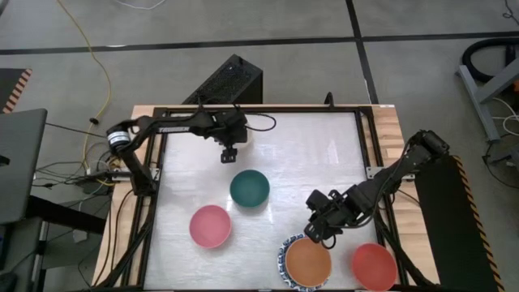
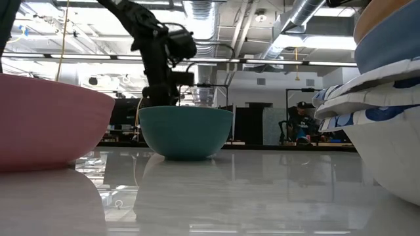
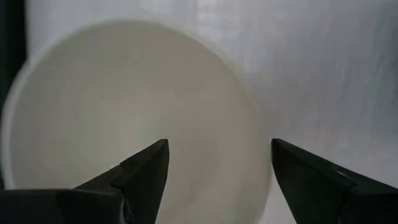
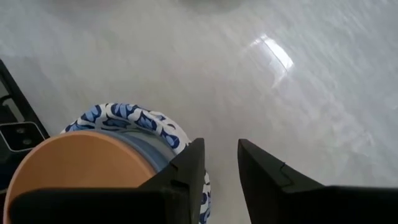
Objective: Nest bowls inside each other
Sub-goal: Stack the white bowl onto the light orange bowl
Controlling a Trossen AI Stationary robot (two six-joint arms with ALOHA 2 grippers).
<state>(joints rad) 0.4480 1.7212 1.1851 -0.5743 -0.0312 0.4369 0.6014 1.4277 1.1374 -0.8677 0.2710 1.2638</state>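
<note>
Pink bowl [image 2: 46, 124] nearest: we judge these bowls light, rigid, slippery, best pinched at the rim; left gripper [image 1: 229, 154] spread wide, right gripper [image 4: 217, 163] parted beside the stack [image 1: 306, 261]

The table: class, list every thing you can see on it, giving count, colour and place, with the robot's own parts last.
Green bowl: one, dark green, table centre.
Pink bowl: one, pink, front left of centre.
Red bowl: one, red, front right corner.
Bowl stack: one, orange bowl on top, blue inside a blue-patterned white bowl below, front edge beside the red bowl.
Cream bowl: one, under the left tool, hidden in the high view.
Left tool: open, above the back of the table.
Right tool: fingers parted, empty, at the stack's rim.
</note>
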